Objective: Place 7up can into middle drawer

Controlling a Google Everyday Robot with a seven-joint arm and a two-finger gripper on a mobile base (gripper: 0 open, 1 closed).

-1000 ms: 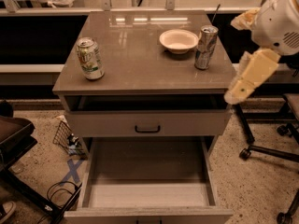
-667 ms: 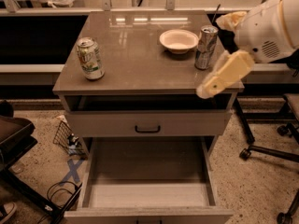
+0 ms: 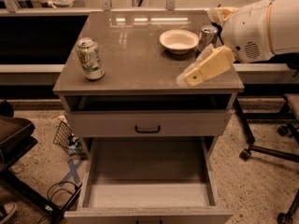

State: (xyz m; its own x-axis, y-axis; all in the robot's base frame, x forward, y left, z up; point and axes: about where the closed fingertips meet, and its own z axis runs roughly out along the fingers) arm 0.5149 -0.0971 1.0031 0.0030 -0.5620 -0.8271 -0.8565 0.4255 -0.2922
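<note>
The 7up can (image 3: 90, 58), white and green with a silver top, stands upright near the left edge of the grey cabinet top (image 3: 135, 64). The middle drawer (image 3: 147, 192) is pulled out low at the front, and its pale floor and side walls show with nothing in it. My gripper (image 3: 202, 69), cream-coloured on a white arm, hangs over the right front part of the cabinet top. It points left, is far to the right of the 7up can, and holds nothing.
A white bowl (image 3: 178, 40) sits at the back right of the top. A slim silver can (image 3: 208, 34) stands beside it, partly behind my arm. A shut drawer with a black handle (image 3: 147, 129) lies above the open one. Chair bases stand on the floor at left and right.
My arm and gripper have moved left, from off the cabinet's right edge to over its right front part. The can, bowl and drawers have not moved.
</note>
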